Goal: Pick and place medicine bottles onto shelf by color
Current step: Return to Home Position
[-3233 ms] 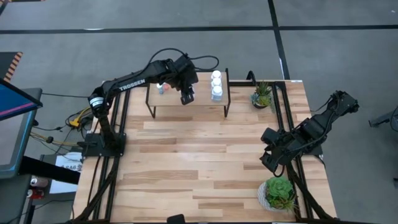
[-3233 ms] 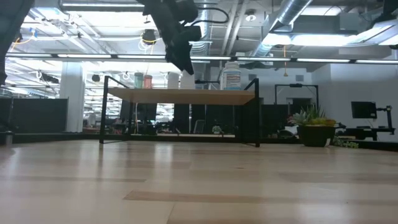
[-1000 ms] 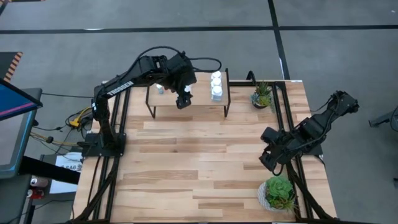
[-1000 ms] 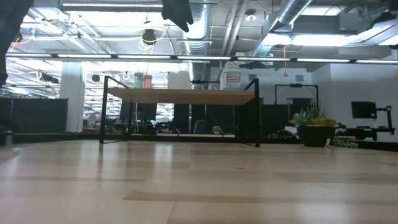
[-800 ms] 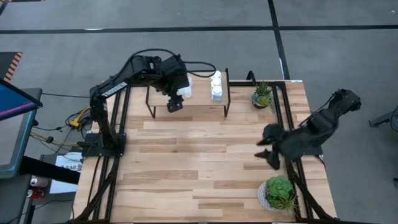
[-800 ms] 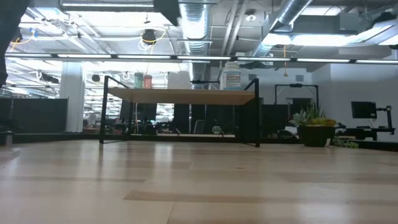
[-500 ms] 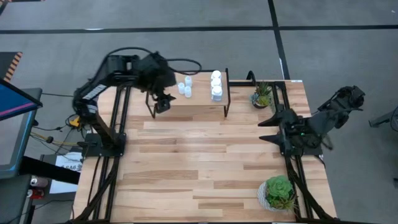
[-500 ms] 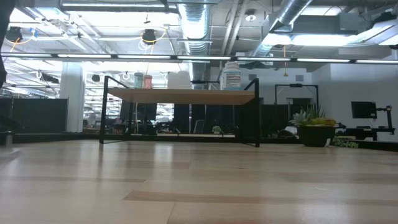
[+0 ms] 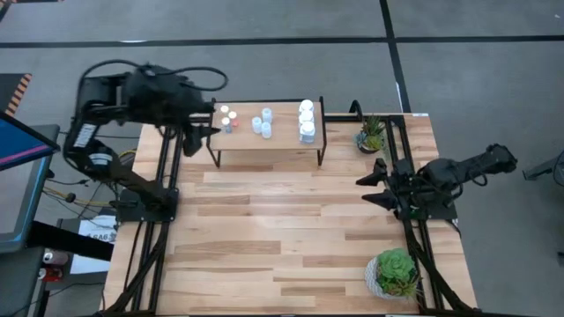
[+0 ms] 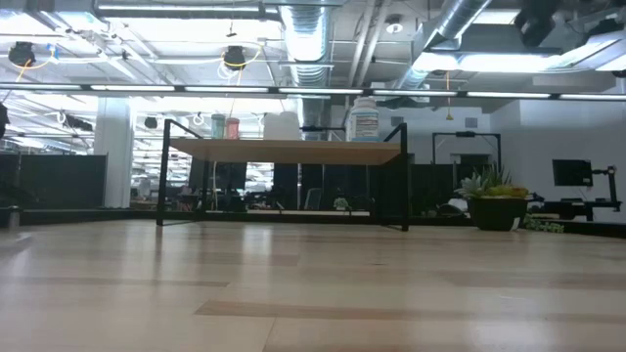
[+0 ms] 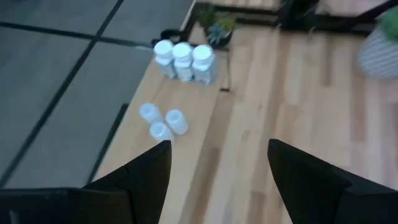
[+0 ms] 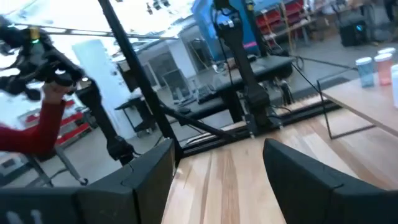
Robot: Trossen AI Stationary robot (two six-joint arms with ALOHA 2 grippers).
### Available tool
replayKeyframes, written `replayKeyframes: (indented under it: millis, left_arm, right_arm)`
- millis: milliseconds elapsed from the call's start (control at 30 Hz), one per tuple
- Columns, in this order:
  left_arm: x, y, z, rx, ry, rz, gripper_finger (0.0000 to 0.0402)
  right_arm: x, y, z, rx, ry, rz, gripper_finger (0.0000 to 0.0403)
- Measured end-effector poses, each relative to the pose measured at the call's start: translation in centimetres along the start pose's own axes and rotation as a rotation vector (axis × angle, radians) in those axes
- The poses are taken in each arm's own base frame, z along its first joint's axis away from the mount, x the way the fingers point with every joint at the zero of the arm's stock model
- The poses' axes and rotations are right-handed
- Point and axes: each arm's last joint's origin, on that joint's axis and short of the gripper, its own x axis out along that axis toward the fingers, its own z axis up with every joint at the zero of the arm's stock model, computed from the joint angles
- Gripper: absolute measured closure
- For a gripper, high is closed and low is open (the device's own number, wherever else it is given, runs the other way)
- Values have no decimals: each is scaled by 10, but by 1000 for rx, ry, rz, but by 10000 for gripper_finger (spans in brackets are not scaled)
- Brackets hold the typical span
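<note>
The shelf (image 9: 282, 139), a light-wood board on black legs, stands at the table's far side. On its top stand three white medicine bottles (image 9: 306, 120) at the right end, three pale-blue ones (image 9: 263, 123) in the middle and small coloured ones (image 9: 227, 118) at the left. In the left wrist view the white bottles (image 11: 184, 60) and the pale-blue ones (image 11: 163, 122) show from above. My left gripper (image 9: 201, 130) hangs open off the shelf's left end, empty. At the table's right edge my right gripper (image 9: 370, 189) is open, level, pointing toward the left.
One potted plant (image 9: 372, 134) stands at the far right corner, and a second potted plant (image 9: 394, 273) at the near right. Bare wooden tabletop (image 9: 282, 229) lies between the shelf and the near edge. A person's red sleeve (image 12: 31, 134) shows beyond the table's left side.
My left gripper has drawn back from above the shelf toward the table's left edge, rising, still open. My right gripper has tipped from pointing down to level and swung toward the far edge. The bottles have stayed in place on the shelf.
</note>
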Motion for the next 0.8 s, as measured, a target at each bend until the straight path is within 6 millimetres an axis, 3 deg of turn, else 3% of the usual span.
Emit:
replayKeyframes:
  millis: [167,300,533,800]
  left_arm:
    - [-26,-1,-16,-59,-52,-41,150]
    - [-27,-2,-37,-100,-14,-3,150]
    - [-10,-7,-79,-166,-169,-43,150]
    - [34,-16,-143,-211,-358,-72,150]
  right_arm:
    - [-10,-11,-3,-61,-51,18,132]
    - [-19,-16,-1,-166,-50,13,132]
    - [-33,-24,-2,-202,-11,42,132]
    - [-47,-29,-6,-216,31,67,132]
